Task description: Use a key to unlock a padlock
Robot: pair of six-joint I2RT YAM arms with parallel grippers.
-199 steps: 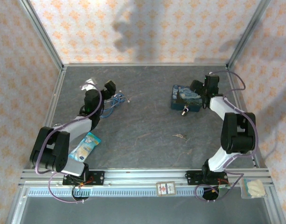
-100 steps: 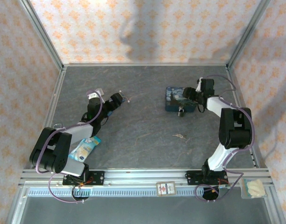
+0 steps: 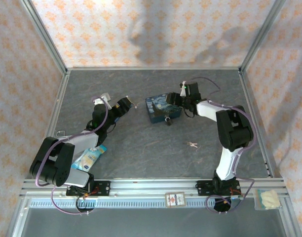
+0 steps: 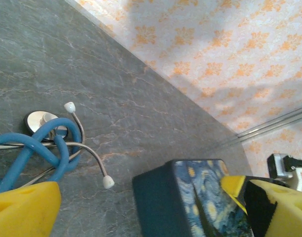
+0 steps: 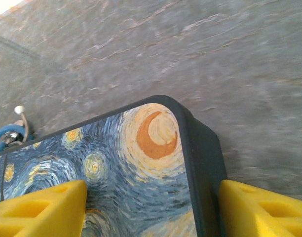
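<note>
Right arm reaches left; right gripper (image 3: 176,100) part open at the tin's right end, moving it left; padlock (image 3: 168,120) just nearer, key (image 3: 192,144) well apart.

A dark grey, marble-veined table (image 3: 141,158) sits enclosed on three sides by pale walls (image 3: 156,29) papered with orange floral motifs, with slim aluminium posts (image 3: 45,34) at the back corners, a ribbed aluminium rail (image 3: 141,186) along its near edge, and soft shadows on the back wall.

painted tin (image 3: 158,106) lies near a blue stethoscope (image 4: 66,143)
</note>
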